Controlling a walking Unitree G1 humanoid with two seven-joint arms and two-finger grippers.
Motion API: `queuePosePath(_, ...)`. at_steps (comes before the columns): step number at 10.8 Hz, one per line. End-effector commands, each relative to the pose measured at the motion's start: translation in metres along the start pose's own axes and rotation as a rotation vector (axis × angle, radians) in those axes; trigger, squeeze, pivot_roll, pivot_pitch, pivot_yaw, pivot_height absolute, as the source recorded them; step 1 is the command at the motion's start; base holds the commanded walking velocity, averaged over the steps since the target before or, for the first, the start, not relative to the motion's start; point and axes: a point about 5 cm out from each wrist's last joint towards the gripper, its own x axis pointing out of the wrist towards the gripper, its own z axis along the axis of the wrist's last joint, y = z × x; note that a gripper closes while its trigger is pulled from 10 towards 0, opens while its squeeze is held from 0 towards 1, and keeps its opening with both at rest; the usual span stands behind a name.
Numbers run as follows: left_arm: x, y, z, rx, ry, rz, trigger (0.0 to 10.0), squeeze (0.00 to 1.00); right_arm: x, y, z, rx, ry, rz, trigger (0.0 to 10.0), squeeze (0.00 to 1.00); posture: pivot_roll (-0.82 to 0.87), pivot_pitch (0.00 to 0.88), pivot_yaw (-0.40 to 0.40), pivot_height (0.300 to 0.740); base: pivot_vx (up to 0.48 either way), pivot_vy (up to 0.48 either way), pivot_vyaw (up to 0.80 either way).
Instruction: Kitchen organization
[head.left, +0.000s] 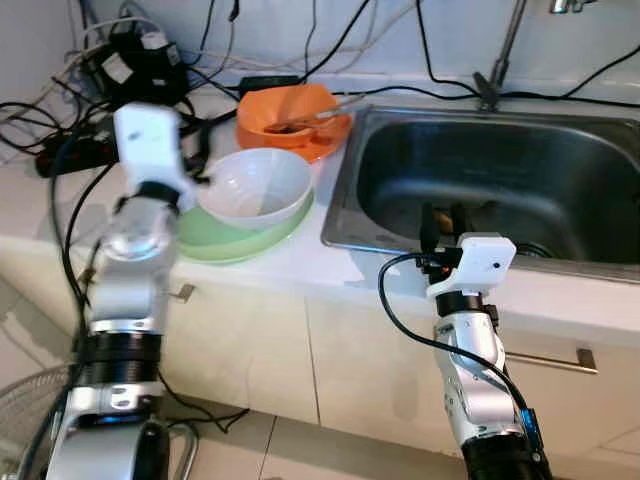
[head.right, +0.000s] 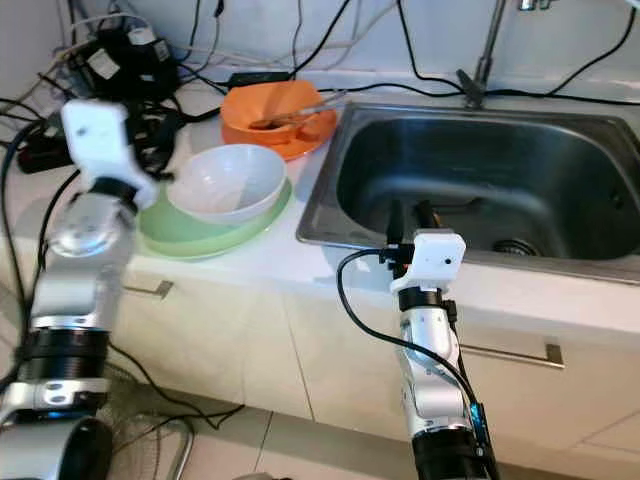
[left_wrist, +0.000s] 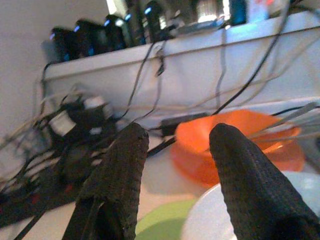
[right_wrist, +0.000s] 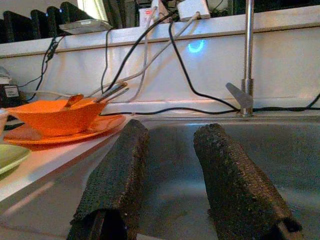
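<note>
We see the left hand raised over the white surface, fingers apart and grasping nothing. Just ahead of its fingertips sits the white bowl, nested on a light green plate; one fingertip is at or just over the bowl's near rim, contact cannot be confirmed. Beyond the bowl, farther from this hand, an orange bowl stands on an orange plate, w/ utensils lying in it, handles pointing toward the sink. To the outer side of the left hand lies a tangle of black cables and adapters.

The right hand is held at the front edge of the stainless steel sink, fingers spread and empty, tips pointing into the basin. Straight ahead of it, at the back rim, stands the faucet. The drain lies in the basin, just beyond and to the outer side of this hand.
</note>
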Motion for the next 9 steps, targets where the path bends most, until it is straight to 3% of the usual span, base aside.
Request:
queuePosePath(1,-0.002,0.015,0.000,-0.055,0.034,0.048,10.0,0.00,0.000,0.005,-0.004,0.002,0.021,0.013,10.0,0.00,0.07,0.000,0.099,0.740,0.000,0.000,0.00)
queuePosePath(3,-0.008,0.027,-0.005,-0.153,0.105,0.086,10.0,0.00,0.000,0.005,-0.007,0.001,0.030,0.015,10.0,0.00,0.07,0.000,0.095,0.740,0.000,0.000,0.00)
queuePosePath(4,-0.013,0.028,-0.013,-0.241,0.185,0.066,10.0,0.00,0.001,0.006,-0.007,0.000,0.032,0.019,10.0,0.00,0.07,0.000,0.093,0.740,0.000,0.000,0.00)
queuePosePath(5,-0.016,0.026,-0.015,-0.318,0.210,0.024,10.0,0.76,0.001,0.006,-0.007,0.001,0.034,0.020,10.0,0.00,0.08,0.000,0.092,0.740,0.000,0.000,0.00)
queuePosePath(6,-0.018,0.025,-0.014,-0.321,0.238,-0.014,10.0,1.00,0.001,0.007,-0.008,0.001,0.036,0.021,10.0,0.00,0.08,0.000,0.091,0.740,0.000,0.000,0.00)
queuePosePath(8,-0.018,0.036,-0.018,-0.281,0.278,0.057,10.0,1.00,0.001,0.009,-0.009,0.002,0.043,0.027,10.0,0.00,0.08,0.000,0.095,0.740,0.000,0.000,0.00)
queuePosePath(9,-0.018,0.033,-0.015,-0.307,0.288,0.047,10.0,0.00,0.001,0.009,-0.010,0.002,0.045,0.030,10.0,0.00,0.08,0.000,0.099,0.740,0.000,0.000,0.00)
